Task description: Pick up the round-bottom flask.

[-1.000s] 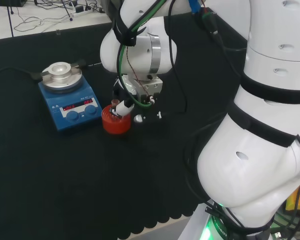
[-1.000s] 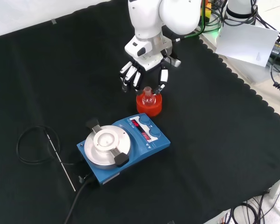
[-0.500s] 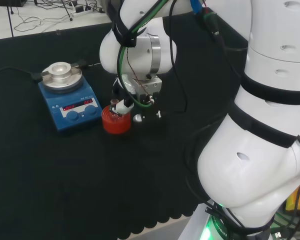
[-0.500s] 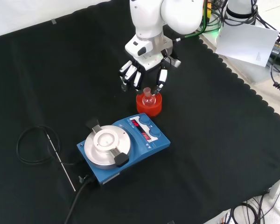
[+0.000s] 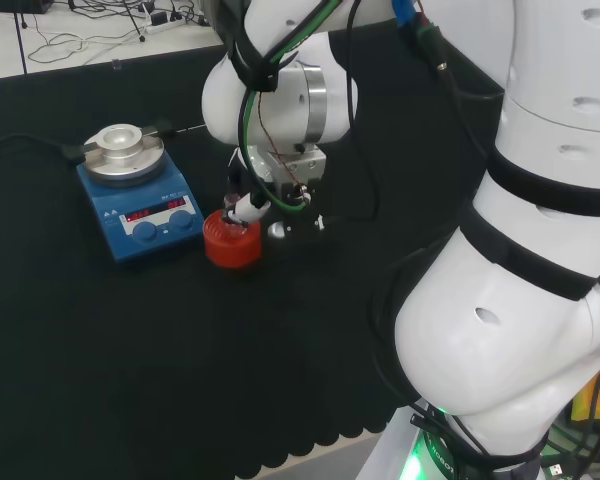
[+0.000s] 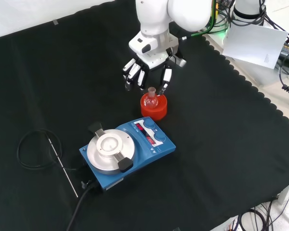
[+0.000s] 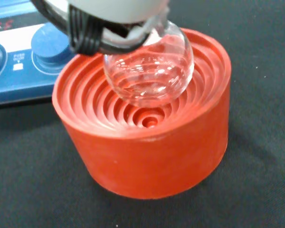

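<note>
Holding: hand (image 6: 151,65) pinches the round-bottom flask (image 7: 149,69) at its neck, seemingly.
Flask: bulb lifted clear of the red ribbed stand (image 7: 147,142) (directly above its hollow).
Nearby: blue hotplate (image 6: 127,151) just beside stand.

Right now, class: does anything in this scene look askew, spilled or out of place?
No. In the wrist view the round-bottom flask is held above its red ribbed stand, its bulb clear of the stand's middle rings. The hand is at its neck. Nothing looks spilled or broken; the blue hotplate stands flat beside the stand.
</note>
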